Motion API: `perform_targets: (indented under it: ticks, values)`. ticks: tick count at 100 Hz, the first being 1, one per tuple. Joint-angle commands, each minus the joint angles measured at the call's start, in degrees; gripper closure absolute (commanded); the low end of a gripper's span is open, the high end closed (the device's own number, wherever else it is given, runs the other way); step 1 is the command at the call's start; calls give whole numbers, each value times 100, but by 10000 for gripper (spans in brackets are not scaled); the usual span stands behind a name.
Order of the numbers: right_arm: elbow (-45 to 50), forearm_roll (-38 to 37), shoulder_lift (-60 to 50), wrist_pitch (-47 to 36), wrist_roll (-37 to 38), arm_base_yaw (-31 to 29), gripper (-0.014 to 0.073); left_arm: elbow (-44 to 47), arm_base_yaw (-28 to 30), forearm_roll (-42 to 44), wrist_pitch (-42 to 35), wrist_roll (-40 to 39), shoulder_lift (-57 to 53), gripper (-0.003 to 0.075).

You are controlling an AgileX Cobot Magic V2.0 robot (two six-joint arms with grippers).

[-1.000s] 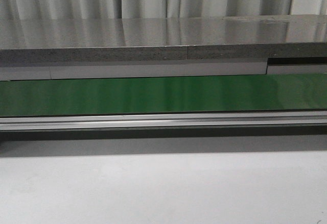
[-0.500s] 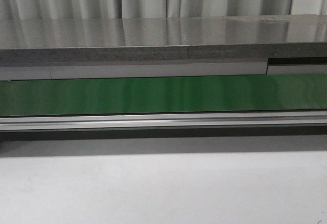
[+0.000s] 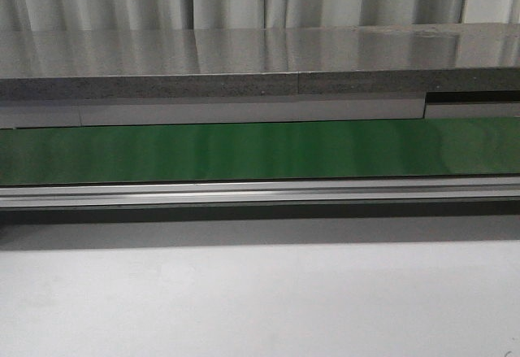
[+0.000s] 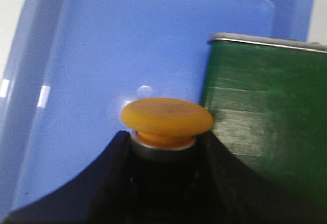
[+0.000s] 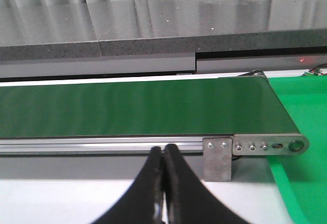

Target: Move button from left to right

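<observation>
Over on the left, the left gripper (image 4: 162, 155) has its fingers clamped on the button (image 4: 166, 118), yellow mushroom head up, holding it above the blue tray (image 4: 76, 81), which shows nothing else inside, right beside the end of the green conveyor belt (image 4: 265, 112). That looks like a pickup meant for the belt. The belt carries nothing. On the right, the right gripper (image 5: 163, 183) waits pressed together, empty, near the belt's end, with a green tray (image 5: 301, 106) just beyond.
</observation>
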Motion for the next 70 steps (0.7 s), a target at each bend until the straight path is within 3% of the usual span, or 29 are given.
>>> perform_targets:
  ticks: [1,46,54,61,70]
  values:
    - [-103,-59,-113,-495,-18,-38,660,-198,-205,20,-169,23,-207,741]
    - [-103,-59,-113,-495,-18,-38,660,-198,-563,32,-63,23,211,717]
    - [-103,-59,-113,-495,-18,-38,660,-198,-563,32,-63,23,211,648]
    - [-103,-59,-113,-495,-18,-38,660,-198,-563,22,-63,23,211,544]
    - [-103,-59,-113,-495,-18,-38,660,-198,-563,-50,-52,208,211,336]
